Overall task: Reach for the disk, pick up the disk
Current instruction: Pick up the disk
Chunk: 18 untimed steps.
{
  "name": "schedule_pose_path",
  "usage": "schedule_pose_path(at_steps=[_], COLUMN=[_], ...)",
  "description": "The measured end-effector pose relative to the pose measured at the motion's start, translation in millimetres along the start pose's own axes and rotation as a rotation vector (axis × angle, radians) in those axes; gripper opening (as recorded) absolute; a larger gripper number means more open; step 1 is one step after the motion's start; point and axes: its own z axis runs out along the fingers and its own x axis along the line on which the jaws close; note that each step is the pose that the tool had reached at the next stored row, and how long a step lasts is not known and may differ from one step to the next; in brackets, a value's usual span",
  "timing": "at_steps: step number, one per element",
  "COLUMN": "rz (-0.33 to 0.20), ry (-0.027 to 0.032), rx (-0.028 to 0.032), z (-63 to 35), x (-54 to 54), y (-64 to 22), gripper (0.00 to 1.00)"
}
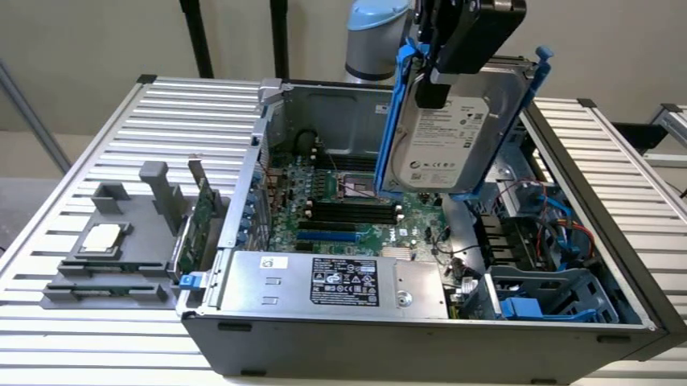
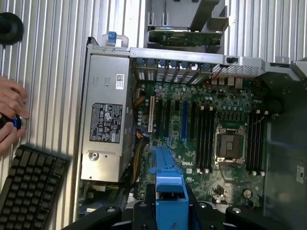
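Pickup looks done: pincer [image 1: 435, 76] pinching disk [image 1: 456, 133] aloft over the case's [image 1: 429, 346] 12 o'clock edge, needing only steady holding.

"DELL" on motherboard [image 2: 192, 168]; labels on disk [image 1: 446, 149], power supply [image 1: 343, 281] unreadable

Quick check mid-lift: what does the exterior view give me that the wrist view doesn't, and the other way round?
Exterior view alone: the disk with its white label, hanging upright above the open computer case, clamped at its upper end by the gripper; a processor chip on a grey fixture at the exterior view's left.
Wrist view alone: a keyboard and a person's hand beside the case.
Both: the motherboard, the grey power supply box, and the disk's blue carrier.
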Motion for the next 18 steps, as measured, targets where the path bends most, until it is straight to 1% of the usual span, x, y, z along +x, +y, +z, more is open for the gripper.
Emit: schedule_pose_path(at_steps=[6,18], rz=[0.0,0.0], ry=[-0.0017,-0.0092], rx=[0.0,0.0004], z=[-0.6,-1.7], x=[15.3,44.0], y=[-6.8,-23.9], gripper=[0.33,0.33])
